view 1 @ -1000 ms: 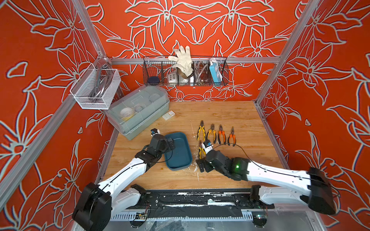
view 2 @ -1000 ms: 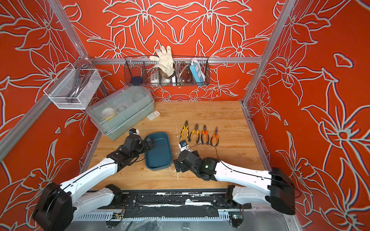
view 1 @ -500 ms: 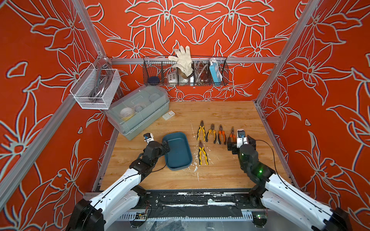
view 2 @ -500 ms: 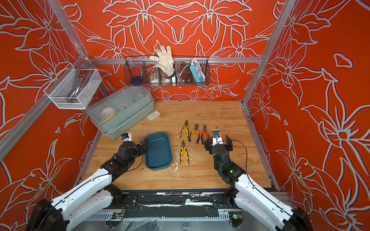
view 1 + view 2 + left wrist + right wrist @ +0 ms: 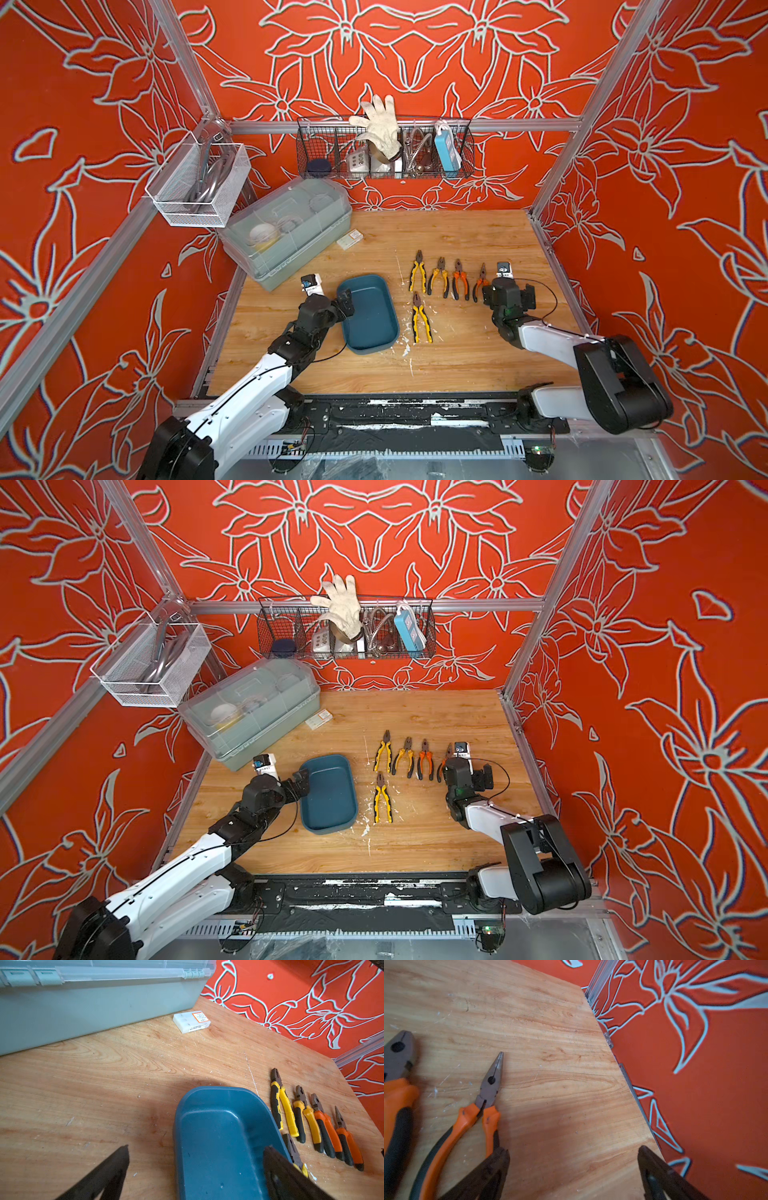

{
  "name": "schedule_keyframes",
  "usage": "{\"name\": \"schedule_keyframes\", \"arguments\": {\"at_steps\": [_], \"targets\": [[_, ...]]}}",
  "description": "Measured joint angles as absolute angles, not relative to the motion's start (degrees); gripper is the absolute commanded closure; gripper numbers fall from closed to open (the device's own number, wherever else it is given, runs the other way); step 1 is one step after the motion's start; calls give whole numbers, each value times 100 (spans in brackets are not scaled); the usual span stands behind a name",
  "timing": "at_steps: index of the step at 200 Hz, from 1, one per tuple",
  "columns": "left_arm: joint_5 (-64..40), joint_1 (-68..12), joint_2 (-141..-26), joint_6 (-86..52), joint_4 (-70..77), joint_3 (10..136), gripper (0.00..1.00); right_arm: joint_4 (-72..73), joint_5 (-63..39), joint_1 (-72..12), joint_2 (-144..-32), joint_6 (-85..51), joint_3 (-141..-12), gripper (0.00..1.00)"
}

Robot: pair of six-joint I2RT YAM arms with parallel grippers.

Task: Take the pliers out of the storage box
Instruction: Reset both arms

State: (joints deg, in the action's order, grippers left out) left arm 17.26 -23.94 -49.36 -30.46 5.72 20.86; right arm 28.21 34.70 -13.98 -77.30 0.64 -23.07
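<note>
The storage box (image 5: 368,316) (image 5: 328,793) (image 5: 218,1136) is a shallow teal tray on the wooden table, with nothing in it. Right of it lie the pliers: a yellow pair (image 5: 417,272), another yellow pair (image 5: 439,276), an orange pair (image 5: 459,278) and an orange needle-nose pair (image 5: 480,282) (image 5: 483,1105) stand in a row. A third yellow pair (image 5: 420,318) (image 5: 382,798) lies nearer the front. My left gripper (image 5: 341,304) (image 5: 196,1148) is open, straddling the tray's left wall. My right gripper (image 5: 508,291) (image 5: 573,1150) is open over bare wood, just right of the needle-nose handles.
A translucent grey-green lidded bin (image 5: 286,228) stands at the back left, with a small white box (image 5: 350,239) beside it. Wire baskets (image 5: 384,149) hang on the back and left walls. The right wall (image 5: 695,1064) runs close to my right gripper.
My right gripper has swung from the third yellow pair near the tray to the right end of the row. My left gripper has drawn back slightly along the tray's left side.
</note>
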Motion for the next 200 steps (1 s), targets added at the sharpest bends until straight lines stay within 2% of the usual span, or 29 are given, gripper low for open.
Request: {"name": "schedule_keyframes", "arguments": {"at_steps": [21, 35, 85, 144, 185, 200], "targets": [[1726, -2394, -5065, -3000, 655, 2086, 1, 3402, 3188, -1039, -7935, 30, -2281, 4], [1728, -2394, -5159, -2993, 692, 2086, 1, 3579, 3089, -897, -7955, 8, -2237, 1], [1859, -2394, -5365, -2825, 735, 2102, 1, 3994, 2786, -884, -7913, -49, -2110, 0], [2329, -2394, -5349, -1664, 781, 2497, 1, 4313, 2587, -884, -7835, -45, -1846, 0], [2364, -2394, -4866, -819, 1208, 2082, 1, 4591, 2386, -884, -7828, -8, -1734, 0], [2250, -2394, -4661, -589, 1470, 1925, 1, 5275, 2078, -884, -7878, 123, -1323, 0]]}}
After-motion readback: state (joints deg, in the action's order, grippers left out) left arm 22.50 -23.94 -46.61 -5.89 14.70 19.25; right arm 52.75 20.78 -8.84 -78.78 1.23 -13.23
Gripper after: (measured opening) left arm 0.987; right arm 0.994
